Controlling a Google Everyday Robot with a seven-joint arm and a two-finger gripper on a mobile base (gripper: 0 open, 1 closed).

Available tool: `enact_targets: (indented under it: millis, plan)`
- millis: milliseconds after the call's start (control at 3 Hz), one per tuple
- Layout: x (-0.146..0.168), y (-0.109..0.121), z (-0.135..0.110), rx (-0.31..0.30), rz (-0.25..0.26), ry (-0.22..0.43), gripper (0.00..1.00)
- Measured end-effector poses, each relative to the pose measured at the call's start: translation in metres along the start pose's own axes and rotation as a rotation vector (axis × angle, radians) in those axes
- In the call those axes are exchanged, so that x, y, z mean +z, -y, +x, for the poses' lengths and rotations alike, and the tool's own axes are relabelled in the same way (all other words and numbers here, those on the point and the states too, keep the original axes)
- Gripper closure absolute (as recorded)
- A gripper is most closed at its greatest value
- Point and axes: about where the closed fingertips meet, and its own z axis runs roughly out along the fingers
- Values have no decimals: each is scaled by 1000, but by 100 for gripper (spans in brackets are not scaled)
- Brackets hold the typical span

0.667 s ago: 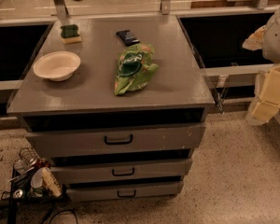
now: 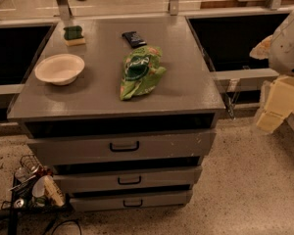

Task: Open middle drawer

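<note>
— Where are the edges, and how much room is there in the camera view?

— The grey cabinet [image 2: 186, 82] fills the middle. Its top overhangs the drawers, and its front edge runs across just above a dark slot. Speckled floor [image 2: 245, 190] lies open to the right of the cabinet and in front of it. At the lower left a wire basket [image 2: 27, 177] full of small items stands just beside the cabinet's bottom corner, with a dark cable [image 2: 63, 225] on the floor below it. Dark recesses flank the cabinet on both sides.

— And on top?

— A white bowl [image 2: 60, 68] is near the left edge and a green sponge [image 2: 74, 35] behind it. A small black packet [image 2: 134, 38] lies towards the back, and a green bag [image 2: 139, 71] lies near the centre. All sit back from the front edge.

— The gripper?

— The gripper [image 2: 279, 106] hangs at the far right, cream-coloured, over the floor beside the cabinet's right front corner and well apart from every handle. I cannot tell whether it is spread or closed.

— The middle drawer?

— The middle drawer [image 2: 161, 176] is second of three, between the taller top drawer [image 2: 176, 143], which has white scuffs, and the narrow bottom drawer [image 2: 161, 199]. Its front is a low plain grey panel with a small black loop handle [image 2: 129, 180] at the centre. A dark gap shows above the panel. The front sits back in the stack like its neighbours, not pulled out.
</note>
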Motion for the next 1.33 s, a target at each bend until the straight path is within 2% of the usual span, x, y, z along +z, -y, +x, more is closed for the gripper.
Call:
enact_targets:
  millis: [333, 667, 1000, 1333]
  plan:
    - [40, -4, -1, 14, -50, 17, 0]
    - [66, -8, -2, 12, -94, 24, 0]
    - [66, -8, -2, 12, -95, 24, 0]
    - [71, -16, -1, 22, -112, 75, 0]
